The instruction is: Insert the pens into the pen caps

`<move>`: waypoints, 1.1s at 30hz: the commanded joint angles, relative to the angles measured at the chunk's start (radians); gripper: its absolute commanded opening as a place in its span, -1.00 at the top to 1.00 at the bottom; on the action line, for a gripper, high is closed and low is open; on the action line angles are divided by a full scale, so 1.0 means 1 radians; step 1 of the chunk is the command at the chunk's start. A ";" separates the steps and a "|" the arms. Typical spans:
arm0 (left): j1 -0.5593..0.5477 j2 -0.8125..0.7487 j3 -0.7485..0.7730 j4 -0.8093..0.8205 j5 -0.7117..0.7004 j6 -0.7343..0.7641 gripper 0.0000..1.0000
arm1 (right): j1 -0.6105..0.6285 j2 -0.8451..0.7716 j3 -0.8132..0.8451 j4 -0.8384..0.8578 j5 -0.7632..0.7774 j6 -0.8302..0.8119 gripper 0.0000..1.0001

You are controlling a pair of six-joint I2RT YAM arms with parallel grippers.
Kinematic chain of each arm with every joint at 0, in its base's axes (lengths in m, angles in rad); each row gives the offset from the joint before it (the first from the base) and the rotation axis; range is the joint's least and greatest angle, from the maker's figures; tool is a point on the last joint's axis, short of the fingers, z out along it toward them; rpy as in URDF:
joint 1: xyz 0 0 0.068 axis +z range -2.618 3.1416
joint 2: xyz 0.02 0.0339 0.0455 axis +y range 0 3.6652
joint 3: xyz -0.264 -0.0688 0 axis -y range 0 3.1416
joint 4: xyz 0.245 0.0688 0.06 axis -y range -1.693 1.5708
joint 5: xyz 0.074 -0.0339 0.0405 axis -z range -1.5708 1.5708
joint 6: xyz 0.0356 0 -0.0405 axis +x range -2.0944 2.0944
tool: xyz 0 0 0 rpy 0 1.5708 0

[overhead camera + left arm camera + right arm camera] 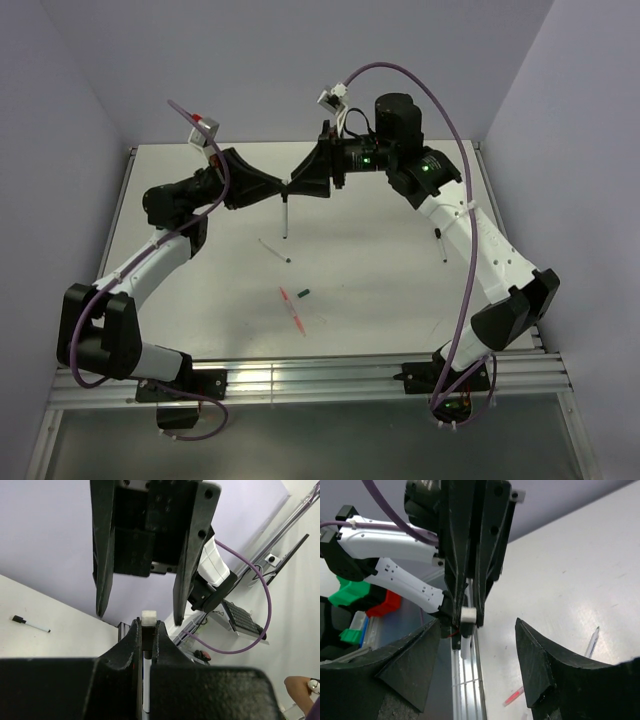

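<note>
Right wrist view: my right claw [477, 627] stands wide open and holds nothing, one finger on either side of the thin whitish pen [465, 645].
Left claw [146, 626]: pinched tight on that pen just below its white square end. The pen hangs tip-down, up off the white table [400, 190].
Step in hand: passing the pen from left claw to right, I judge. Whether the white end is a pale cap I cannot tell.
Doing it well: hold the left grip steady and close the right claw on the pen before the left lets go, so the pen stays held.
Pens, near to far: red-pink stick [293, 310], bare whitish stick [272, 248], whitish stick at the right [442, 250], then the held one. That makes four.
Caps: dark green stub [303, 293] lying loose just beside the red-pink stick, and a black cap [18, 619] on the right-hand stick. Two for certain.
</note>
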 commanded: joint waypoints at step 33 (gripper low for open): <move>0.036 0.010 -0.002 0.454 -0.132 -0.069 0.99 | 0.029 0.033 -0.098 0.194 -0.059 0.179 0.75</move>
